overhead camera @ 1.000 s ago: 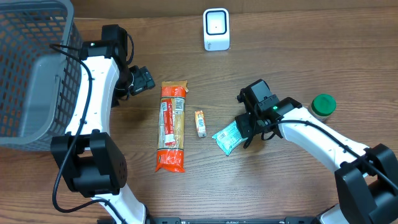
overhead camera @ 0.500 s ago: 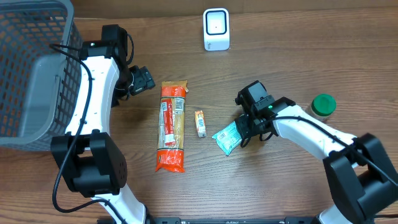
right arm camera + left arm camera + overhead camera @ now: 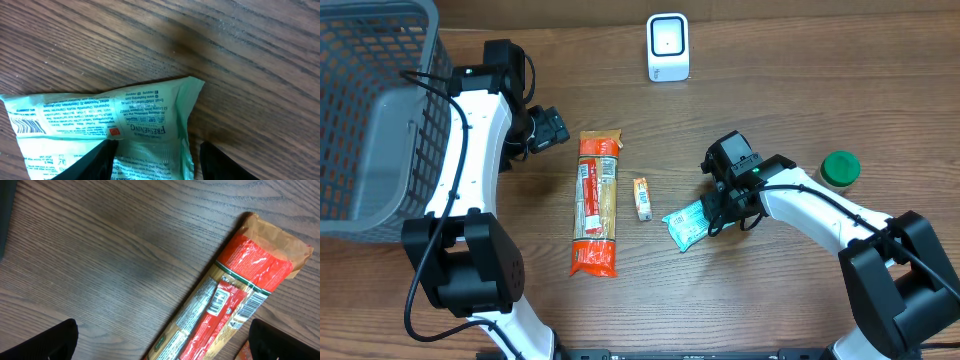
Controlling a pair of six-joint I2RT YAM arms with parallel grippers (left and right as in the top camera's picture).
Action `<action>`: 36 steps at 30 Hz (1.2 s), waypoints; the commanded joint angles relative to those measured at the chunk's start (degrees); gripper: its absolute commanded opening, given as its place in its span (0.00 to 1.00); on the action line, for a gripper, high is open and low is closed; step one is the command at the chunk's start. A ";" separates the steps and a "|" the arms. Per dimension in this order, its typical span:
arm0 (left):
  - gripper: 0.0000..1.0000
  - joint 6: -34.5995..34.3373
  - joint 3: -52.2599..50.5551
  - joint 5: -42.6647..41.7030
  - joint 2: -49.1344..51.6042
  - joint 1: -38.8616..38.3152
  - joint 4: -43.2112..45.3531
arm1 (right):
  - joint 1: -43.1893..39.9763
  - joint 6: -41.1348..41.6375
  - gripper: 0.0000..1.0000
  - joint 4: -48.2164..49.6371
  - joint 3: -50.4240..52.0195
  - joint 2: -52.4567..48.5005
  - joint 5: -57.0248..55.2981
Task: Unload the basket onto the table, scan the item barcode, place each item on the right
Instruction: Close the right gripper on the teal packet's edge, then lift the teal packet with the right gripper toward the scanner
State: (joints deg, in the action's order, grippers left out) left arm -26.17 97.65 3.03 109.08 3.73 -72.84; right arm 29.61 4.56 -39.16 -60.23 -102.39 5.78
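Table (image 3: 800,60): brown wood.
Spaghetti packet (image 3: 597,200): lay flat mid-table.
Green pouch (image 3: 688,222): lay flat right of centre, printed side up.
Left pincer (image 3: 548,130): released, empty, near the spaghetti's top end.
Right pincer (image 3: 157,162): straddled the pouch's edge; whether it gripped could not be told.

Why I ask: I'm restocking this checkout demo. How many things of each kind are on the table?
packets: 4 (spaghetti pack, red packet on top of it, small orange stick, green pouch)
green-lidded jar: 1
white scanner: 1
grey basket: 1
Total: 7
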 commanded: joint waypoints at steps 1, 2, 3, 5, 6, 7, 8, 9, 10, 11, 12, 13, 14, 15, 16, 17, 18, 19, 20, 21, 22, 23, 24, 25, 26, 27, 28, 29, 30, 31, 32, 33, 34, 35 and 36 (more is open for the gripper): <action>1.00 0.42 -0.04 0.11 -1.09 -0.42 0.04 | -0.33 0.13 0.56 -0.48 0.28 -0.50 0.15; 1.00 0.42 -0.04 0.11 -1.09 -0.42 0.04 | -0.33 0.15 0.56 -0.39 0.28 -0.50 0.44; 1.00 0.42 -0.04 0.11 -1.09 -0.42 0.04 | -0.33 0.13 0.51 -0.24 0.28 -0.50 0.98; 1.00 0.44 -0.04 0.09 -1.09 -0.42 0.04 | -0.33 0.13 0.41 -0.15 0.28 -0.50 1.79; 1.00 0.42 -0.04 0.09 -1.09 -0.42 0.04 | -0.33 0.13 0.37 -0.15 0.28 -0.50 2.05; 1.00 0.42 -0.04 0.11 -1.09 -0.42 0.04 | -0.33 0.13 0.36 -0.20 0.28 -0.50 2.03; 1.00 0.42 -0.04 0.11 -1.09 -0.42 0.04 | -0.33 0.09 0.35 -0.24 0.28 -0.50 2.03; 0.99 0.42 -0.04 0.11 -1.09 -0.42 0.04 | -0.33 -0.13 0.33 -0.44 0.28 -0.50 2.03; 1.00 0.44 -0.04 0.11 -1.09 -0.42 0.04 | -0.33 -0.13 0.31 -0.66 0.28 -0.50 2.01; 1.00 0.44 -0.04 0.11 -1.09 -0.42 0.04 | -0.42 -0.09 0.26 -0.72 0.28 -0.50 2.05; 1.00 0.44 -0.04 0.11 -1.09 -0.42 0.04 | -0.44 -0.07 0.22 -0.66 0.26 -0.48 2.10; 1.00 0.42 -0.04 0.11 -1.09 -0.42 0.04 | -0.44 -0.07 0.18 -0.59 0.24 -0.44 2.23; 1.00 0.42 -0.04 0.11 -1.09 -0.42 0.04 | -0.44 -0.11 0.10 -0.33 0.15 0.39 3.02; 1.00 0.42 -0.04 0.11 -1.09 -0.42 0.04 | -0.44 -0.11 0.06 -0.13 0.15 1.36 3.61; 1.00 0.42 -0.04 0.11 -1.09 -0.42 0.04 | -0.44 -0.13 0.04 -0.02 0.15 2.62 4.02; 1.00 0.42 -0.04 0.11 -1.09 -0.42 0.04 | -0.46 -0.26 0.04 0.00 0.15 3.87 4.35; 1.00 0.42 -0.04 0.11 -1.09 -0.42 0.04 | -0.48 -0.74 0.04 0.00 0.15 5.53 4.85; 1.00 0.42 -0.04 0.11 -1.09 -0.42 0.04 | -0.48 -1.36 0.04 -0.09 0.15 6.88 5.22; 1.00 0.42 -0.04 0.11 -1.09 -0.42 0.04 | -0.48 -1.95 0.04 -0.26 0.15 8.52 5.99; 1.00 0.44 -0.04 0.11 -1.09 -0.42 0.04 | -0.48 -2.08 0.04 -0.44 0.15 10.16 6.69; 1.00 0.44 -0.04 0.11 -1.09 -0.42 0.04 | -0.48 -2.08 0.04 -0.59 0.15 11.50 7.58; 1.00 0.44 -0.04 0.11 -1.09 -0.42 0.04 | -0.48 -2.08 0.04 -0.74 0.15 12.87 8.81; 1.00 0.42 -0.04 0.11 -1.09 -0.42 0.04 | -0.48 -2.08 0.04 -0.90 0.15 14.03 9.92; 1.00 0.44 -0.04 0.11 -1.09 -0.42 0.04 | -0.50 -2.08 0.04 -1.14 0.15 15.17 11.21; 1.00 0.42 -0.04 0.11 -1.09 -0.42 0.04 | -0.48 -2.08 0.04 -1.38 0.15 16.09 12.33; 1.00 0.44 -0.04 0.11 -1.09 -0.42 0.04 | -0.50 -2.05 0.04 -2.08 0.15 17.49 14.05; 1.00 0.42 -0.04 0.11 -1.09 -0.42 0.04 | -0.50 -2.05 0.04 -2.67 0.15 18.40 15.21; 1.00 0.42 -0.04 0.11 -1.09 -0.42 0.04 | -0.50 -2.03 0.04 -3.28 0.15 19.32 16.52; 1.00 0.42 -0.04 0.09 -1.09 -0.42 0.04 | -0.50 -2.03 0.04 -3.87 0.15 20.24 17.70; 1.00 0.42 -0.04 0.11 -1.09 -0.42 0.04 | -0.50 -2.03 0.04 -4.35 0.15 20.98 18.51; 1.00 0.44 -0.04 0.11 -1.09 -0.42 0.04 | -0.50 -2.03 0.04 -4.90 0.15 21.92 19.10; 1.00 0.42 -0.04 0.09 -1.09 -0.42 0.04 | -0.50 -2.01 0.04 -5.29 0.15 22.84 19.47; 1.00 0.42 -0.04 0.11 -1.09 -0.42 0.04 | -0.50 -2.01 0.04 -5.66 0.13 24.00 19.91; 1.00 0.44 -0.04 0.11 -1.09 -0.42 0.04 | -0.48 -1.99 0.04 -6.25 0.13 25.92 20.31; 1.00 0.42 -0.04 0.11 -1.09 -0.42 0.04 | -0.50 -1.99 0.04 -6.62 0.13 27.52 20.26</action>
State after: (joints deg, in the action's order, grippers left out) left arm -26.17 97.65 3.05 109.08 3.73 -72.84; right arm 29.19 2.96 -45.30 -60.01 -80.47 22.44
